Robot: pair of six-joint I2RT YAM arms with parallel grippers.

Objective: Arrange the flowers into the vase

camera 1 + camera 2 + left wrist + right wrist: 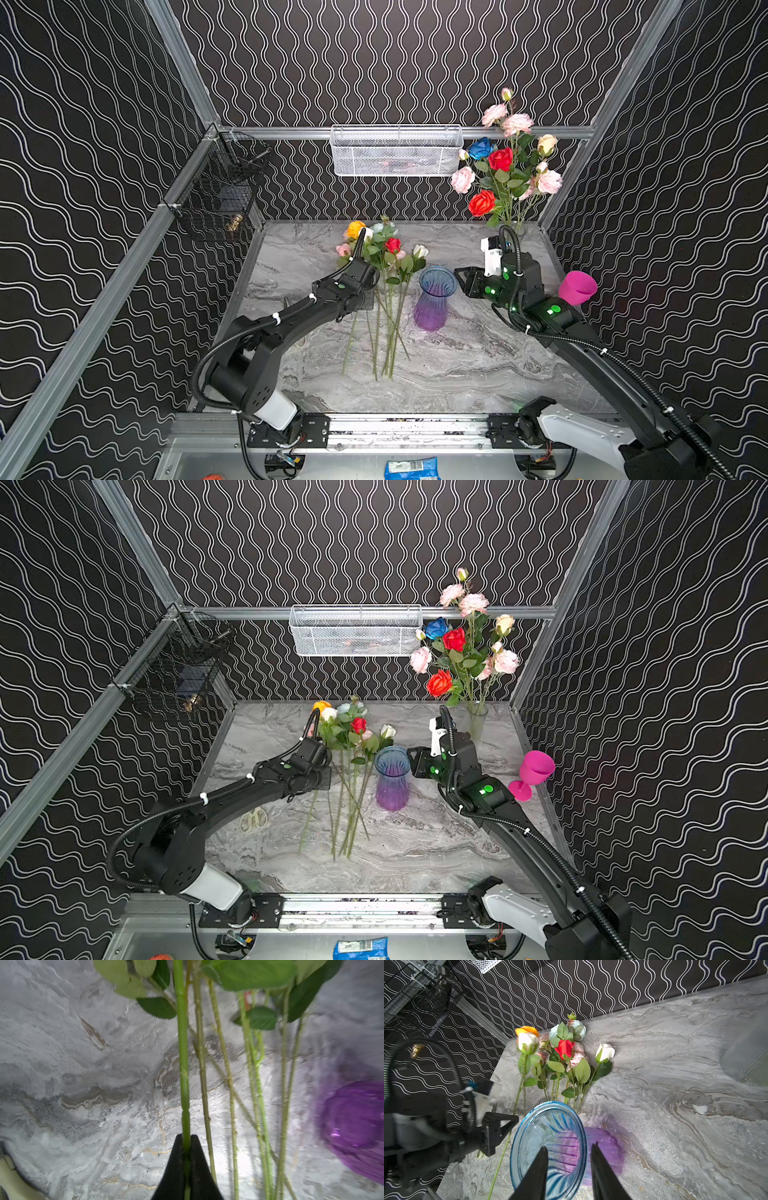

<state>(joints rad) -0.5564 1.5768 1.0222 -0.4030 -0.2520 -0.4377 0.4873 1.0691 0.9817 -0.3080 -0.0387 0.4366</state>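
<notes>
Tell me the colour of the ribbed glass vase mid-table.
The ribbed glass vase fades from blue rim to purple base; clearest in a top view.

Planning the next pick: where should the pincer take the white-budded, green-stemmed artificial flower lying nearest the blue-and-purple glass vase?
The white-budded green-stemmed flower lies on the grey marble table, leaves crowding its upper stem, the blue-and-purple glass vase close beside. So probably grip the bare lower stem below the leaves, from straight above, jaws across it.
</notes>
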